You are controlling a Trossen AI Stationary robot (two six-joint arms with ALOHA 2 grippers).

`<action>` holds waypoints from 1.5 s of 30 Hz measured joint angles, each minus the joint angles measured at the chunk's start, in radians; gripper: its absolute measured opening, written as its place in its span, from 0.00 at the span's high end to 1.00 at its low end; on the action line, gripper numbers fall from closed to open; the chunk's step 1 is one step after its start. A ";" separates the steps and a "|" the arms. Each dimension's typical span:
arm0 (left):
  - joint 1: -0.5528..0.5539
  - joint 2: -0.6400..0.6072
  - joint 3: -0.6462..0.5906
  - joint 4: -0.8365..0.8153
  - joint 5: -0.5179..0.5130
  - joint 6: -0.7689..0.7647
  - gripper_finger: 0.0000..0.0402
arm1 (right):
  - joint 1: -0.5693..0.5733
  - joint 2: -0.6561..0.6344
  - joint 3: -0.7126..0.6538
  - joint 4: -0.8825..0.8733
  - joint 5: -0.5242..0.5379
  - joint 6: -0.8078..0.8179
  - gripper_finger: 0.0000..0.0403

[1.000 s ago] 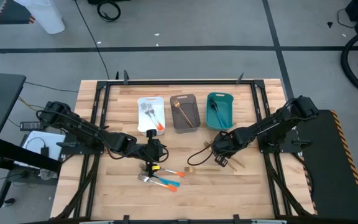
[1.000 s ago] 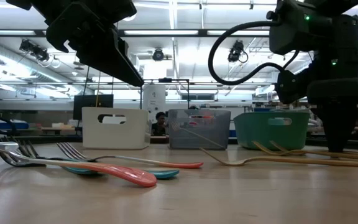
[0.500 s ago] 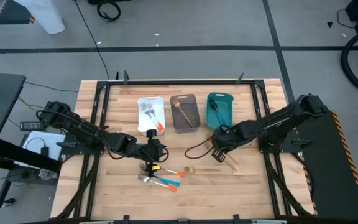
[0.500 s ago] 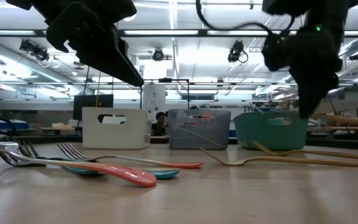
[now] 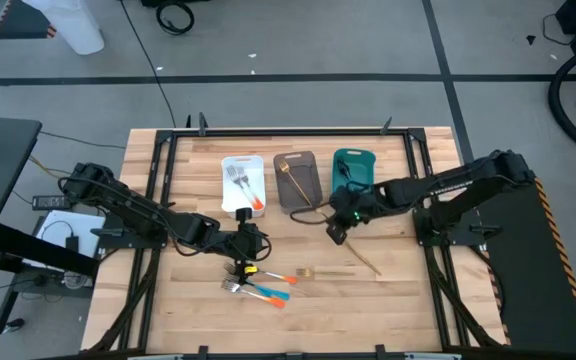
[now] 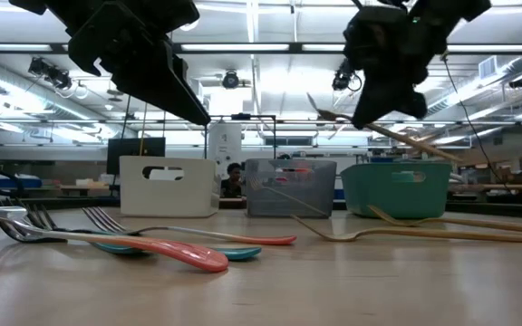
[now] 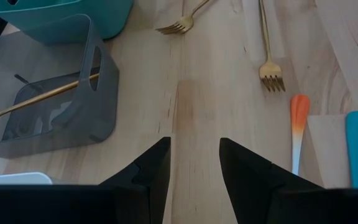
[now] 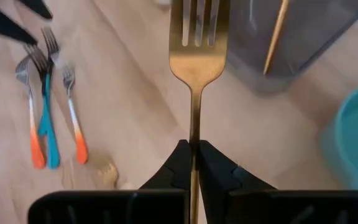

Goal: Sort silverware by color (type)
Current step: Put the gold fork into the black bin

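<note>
Right gripper pinched on the handle of a gold fork, tines pointing ahead, carried clear of the table; in the high view it sits just off the near right corner of the grey bin, between that bin and the teal bin. Grey bin already holds one gold piece lying diagonally. Step in hand, by my reading: delivery of a gold fork to the grey bin. Next move calls for bringing the fork over the bin's rim and parting the fingers only once it is above the opening, tines clearing the wall. Left gripper fingers spread, holding nothing, waiting near the table's middle, just beyond the cluster of orange- and blue-handled forks toward the near edge. Two gold forks left on the table, right of centre. White bin holds orange-handled forks; teal bin holds a blue-handled piece, type unclear.
</note>
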 joint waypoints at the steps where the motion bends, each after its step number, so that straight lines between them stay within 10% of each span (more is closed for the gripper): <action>1: 0.000 0.000 0.000 0.000 0.000 0.000 0.64 | -0.013 0.001 0.000 0.012 -0.002 -0.014 0.96; 29: 0.000 0.000 0.000 0.018 0.002 -0.019 0.64 | -0.308 0.140 0.000 0.647 -0.188 -0.308 0.95; 45: -0.014 0.000 0.000 0.020 0.003 -0.068 0.64 | -0.360 0.163 0.000 0.725 -0.045 -0.596 0.95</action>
